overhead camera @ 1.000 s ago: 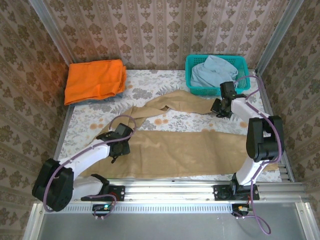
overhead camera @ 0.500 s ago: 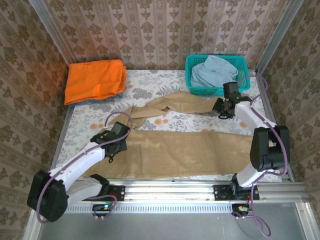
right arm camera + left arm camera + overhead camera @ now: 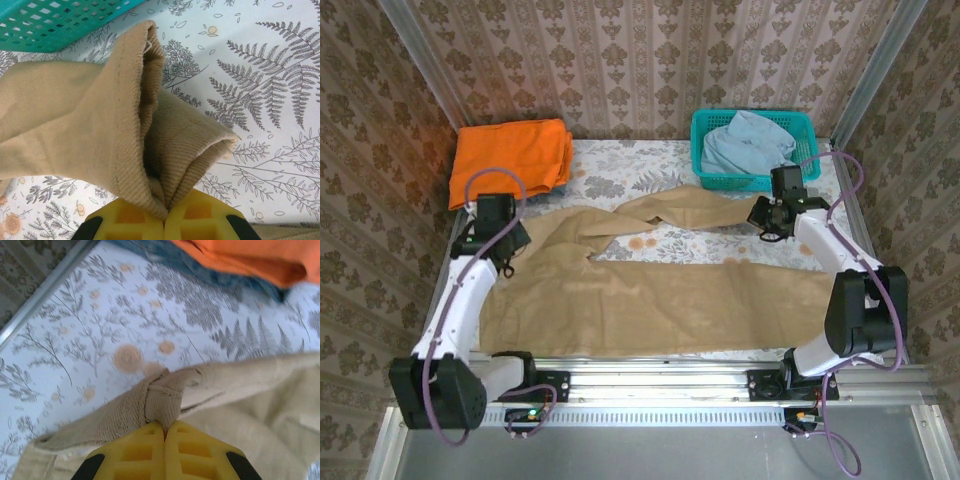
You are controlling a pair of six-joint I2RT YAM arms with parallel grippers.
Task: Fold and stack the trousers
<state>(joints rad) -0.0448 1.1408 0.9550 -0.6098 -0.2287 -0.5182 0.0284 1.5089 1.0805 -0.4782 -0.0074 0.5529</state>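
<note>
Pinching the trousers at opposite ends, left claw and right claw, both clamped tight.

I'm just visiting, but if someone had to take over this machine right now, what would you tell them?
Handover: left gripper, fingers shut on the trousers at their left end, near the orange garment.
The right gripper has its fingers shut on a leg end beside the teal basket.
Trousers lie stretched across the table, far leg twisted; no fold made.
To do: fold, then stack.
</note>
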